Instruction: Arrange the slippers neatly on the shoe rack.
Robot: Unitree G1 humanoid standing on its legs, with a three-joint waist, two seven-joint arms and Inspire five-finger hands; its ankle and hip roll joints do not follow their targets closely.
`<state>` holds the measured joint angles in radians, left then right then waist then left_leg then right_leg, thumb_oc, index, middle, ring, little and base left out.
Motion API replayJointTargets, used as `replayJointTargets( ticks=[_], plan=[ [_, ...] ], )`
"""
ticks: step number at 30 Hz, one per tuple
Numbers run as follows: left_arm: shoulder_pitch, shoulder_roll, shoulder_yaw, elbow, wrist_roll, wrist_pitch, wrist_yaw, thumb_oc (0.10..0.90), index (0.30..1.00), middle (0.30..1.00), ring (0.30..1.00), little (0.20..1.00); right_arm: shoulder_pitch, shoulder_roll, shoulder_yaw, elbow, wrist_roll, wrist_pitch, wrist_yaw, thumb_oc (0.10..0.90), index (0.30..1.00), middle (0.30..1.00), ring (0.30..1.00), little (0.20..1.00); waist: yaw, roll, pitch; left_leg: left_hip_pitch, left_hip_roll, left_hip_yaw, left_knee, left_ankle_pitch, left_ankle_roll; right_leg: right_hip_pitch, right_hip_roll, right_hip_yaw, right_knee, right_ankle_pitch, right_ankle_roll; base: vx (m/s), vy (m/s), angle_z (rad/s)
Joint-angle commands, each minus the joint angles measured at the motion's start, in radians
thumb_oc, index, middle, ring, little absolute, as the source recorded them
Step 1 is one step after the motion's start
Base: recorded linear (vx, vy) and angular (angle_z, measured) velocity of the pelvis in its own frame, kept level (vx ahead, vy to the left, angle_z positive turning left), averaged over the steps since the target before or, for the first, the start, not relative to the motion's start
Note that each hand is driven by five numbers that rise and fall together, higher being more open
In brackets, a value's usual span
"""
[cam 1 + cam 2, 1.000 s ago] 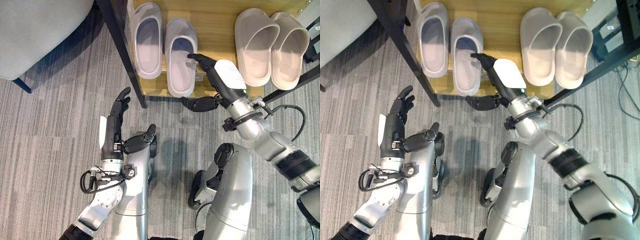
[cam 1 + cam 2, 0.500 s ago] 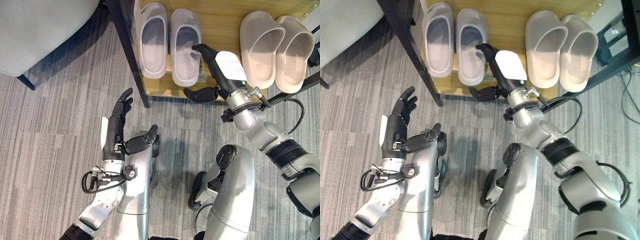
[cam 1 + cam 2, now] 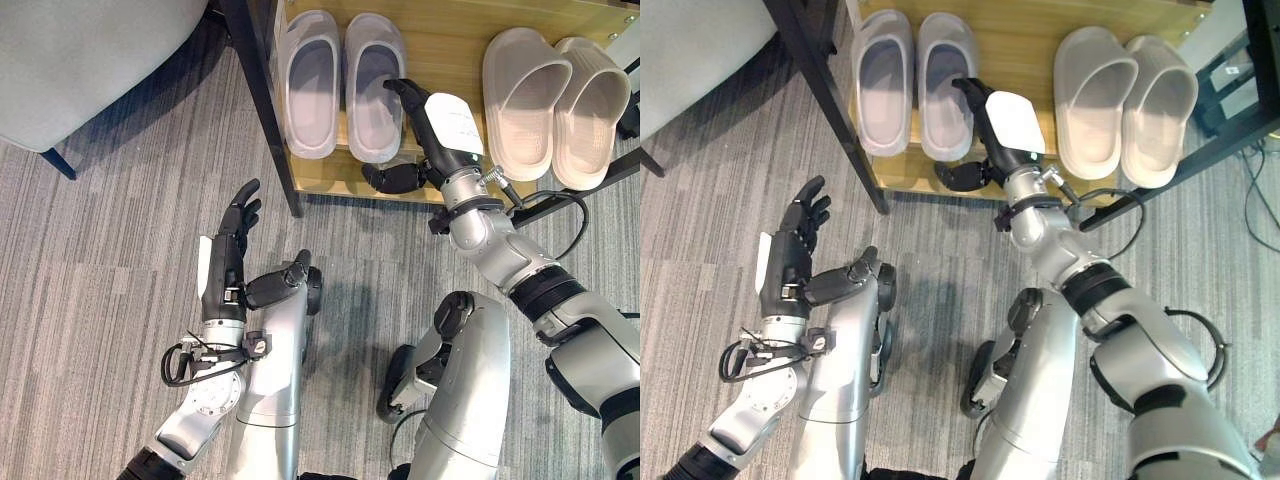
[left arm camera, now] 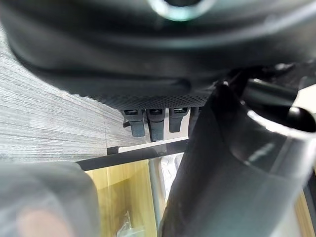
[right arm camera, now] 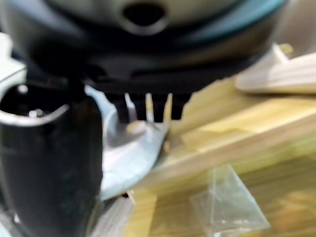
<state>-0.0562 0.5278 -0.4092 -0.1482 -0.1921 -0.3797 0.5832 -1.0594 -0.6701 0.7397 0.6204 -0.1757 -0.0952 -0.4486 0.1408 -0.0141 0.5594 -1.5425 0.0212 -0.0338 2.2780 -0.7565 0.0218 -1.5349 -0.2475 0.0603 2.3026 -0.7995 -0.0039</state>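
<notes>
Two pale grey slippers [image 3: 310, 85] [image 3: 373, 88] lie side by side at the left of the wooden shoe rack shelf [image 3: 440, 40], toes level. A beige pair [image 3: 522, 95] [image 3: 588, 100] lies at the right of the same shelf. My right hand [image 3: 437, 125] reaches onto the shelf with straight fingers against the right side of the inner grey slipper, its thumb down by the shelf's front edge. In the right wrist view its fingers [image 5: 148, 106] point at the grey slipper [image 5: 133, 148]. My left hand [image 3: 230, 250] hovers open over the carpet, holding nothing.
A black rack post [image 3: 262, 110] stands left of the grey pair, and another black bar [image 3: 590, 185] runs along the right front. A grey upholstered seat [image 3: 80, 60] fills the upper left. Grey carpet lies in front of the rack.
The inner grey slipper has slid back on the shelf and now lines up with its mate. My right hand followed it inward. The camera shifted slightly; the left hand stayed put.
</notes>
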Motion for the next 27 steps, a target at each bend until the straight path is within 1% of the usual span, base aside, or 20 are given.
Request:
replayJointTargets(
  ticks=[1,5,11,16,23,24,27],
  plan=[
    [-0.031,-0.015,0.012,-0.067,0.031,-0.101,-0.003,0.8,0.9,0.9,0.9,0.9,-0.173,0.026,-0.016,-0.077,-0.017,-0.032,-0.044,0.8,0.9,0.9,0.9,0.9,0.052,0.015,-0.039,-0.028,-0.02,-0.088,0.033,-0.066,-0.006,-0.012,0.008,0.062,0.019,0.098,-0.009,0.0,0.0,0.0],
    [-0.042,-0.019,0.017,-0.062,0.029,-0.102,0.0,0.8,0.9,0.9,0.9,0.9,-0.173,0.049,-0.026,-0.081,-0.022,-0.026,-0.048,0.8,0.9,0.9,0.9,0.9,0.05,0.015,-0.039,-0.028,-0.021,-0.09,0.033,-0.065,-0.007,-0.014,0.011,0.062,0.019,0.098,-0.011,0.0,0.0,0.0],
    [-0.061,-0.023,0.039,-0.063,0.019,-0.097,0.008,0.8,0.9,0.9,0.9,0.9,-0.177,0.081,-0.061,-0.1,0.03,-0.032,-0.059,0.8,0.9,0.9,0.9,0.9,0.049,0.018,-0.039,-0.028,-0.023,-0.09,0.035,-0.061,-0.008,-0.016,0.014,0.065,0.024,0.097,-0.011,0.0,0.0,0.0],
    [-0.07,-0.037,0.053,-0.06,0.014,-0.095,0.012,0.8,0.9,0.9,0.9,0.9,-0.172,0.077,-0.077,-0.128,-0.015,-0.014,-0.082,0.8,0.9,0.9,0.9,0.9,0.045,0.016,-0.039,-0.028,-0.023,-0.086,0.037,-0.06,-0.009,-0.015,0.015,0.067,0.027,0.099,-0.01,0.0,0.0,0.0],
    [-0.1,-0.057,0.081,-0.048,0.03,-0.08,0.032,0.8,0.9,0.9,0.9,0.9,-0.087,0.081,-0.166,-0.218,-0.047,-0.016,-0.125,0.8,0.9,0.9,0.9,0.9,0.029,0.008,-0.039,-0.028,-0.024,-0.081,0.041,-0.061,-0.009,-0.018,0.017,0.066,0.032,0.099,-0.01,0.0,0.0,0.0],
    [-0.12,-0.066,0.09,-0.038,0.035,-0.074,0.039,0.8,0.9,0.9,0.9,0.9,-0.066,0.085,-0.186,-0.25,-0.059,-0.016,-0.131,0.8,0.9,0.9,0.9,0.9,0.023,0.005,-0.039,-0.028,-0.024,-0.079,0.044,-0.062,-0.01,-0.02,0.019,0.066,0.032,0.098,-0.01,0.0,0.0,0.0],
    [-0.156,-0.08,0.106,-0.023,0.046,-0.064,0.053,0.8,0.9,0.9,0.9,0.9,-0.06,0.07,-0.194,-0.292,-0.126,0.004,-0.139,0.8,0.9,0.9,0.9,0.9,0.015,0.0,-0.039,-0.028,-0.024,-0.078,0.046,-0.062,-0.01,-0.023,0.021,0.068,0.036,0.096,-0.011,0.0,0.0,0.0]
  ],
)
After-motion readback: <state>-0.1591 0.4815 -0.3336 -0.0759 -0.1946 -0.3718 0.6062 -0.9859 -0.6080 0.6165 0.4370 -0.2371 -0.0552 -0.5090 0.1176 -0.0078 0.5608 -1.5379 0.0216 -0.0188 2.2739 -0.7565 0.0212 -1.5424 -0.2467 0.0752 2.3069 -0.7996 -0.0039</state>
